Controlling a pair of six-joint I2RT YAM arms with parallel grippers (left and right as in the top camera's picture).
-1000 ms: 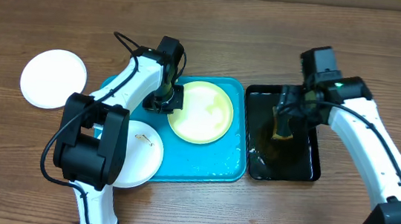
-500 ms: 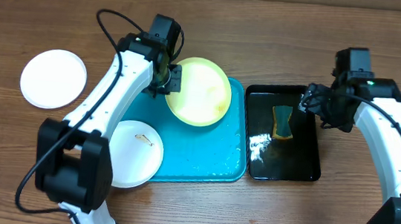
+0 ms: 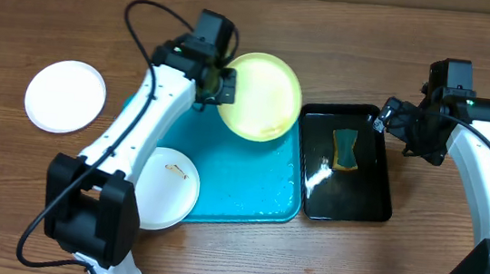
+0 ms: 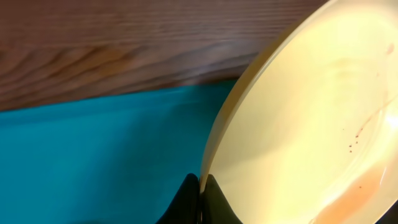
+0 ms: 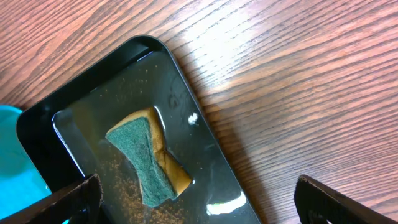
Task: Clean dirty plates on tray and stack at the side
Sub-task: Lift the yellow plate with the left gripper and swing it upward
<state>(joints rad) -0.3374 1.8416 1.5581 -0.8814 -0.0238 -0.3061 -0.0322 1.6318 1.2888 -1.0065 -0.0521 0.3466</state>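
Note:
My left gripper point(image 3: 223, 85) is shut on the rim of the pale yellow-green plate point(image 3: 263, 96) and holds it tilted above the far edge of the turquoise tray point(image 3: 231, 186). In the left wrist view the jaws point(image 4: 202, 186) pinch the plate's edge point(image 4: 298, 124); faint reddish smudges show on its face. A white plate point(image 3: 165, 188) with a small dark smudge lies at the tray's near left corner. Another white plate point(image 3: 65, 95) sits on the table at the left. My right gripper point(image 3: 390, 125) is open and empty above the black tray's right edge.
A glossy black tray point(image 3: 350, 175) holding water stands right of the turquoise tray. A green and yellow sponge point(image 3: 346, 149) lies in it, also seen in the right wrist view point(image 5: 149, 158). Bare wooden table lies to the right point(image 5: 298, 93).
My left gripper has lifted the yellow-green plate off the tray and carried it back and to the right. My right gripper opened wider and moved right, away from the sponge.

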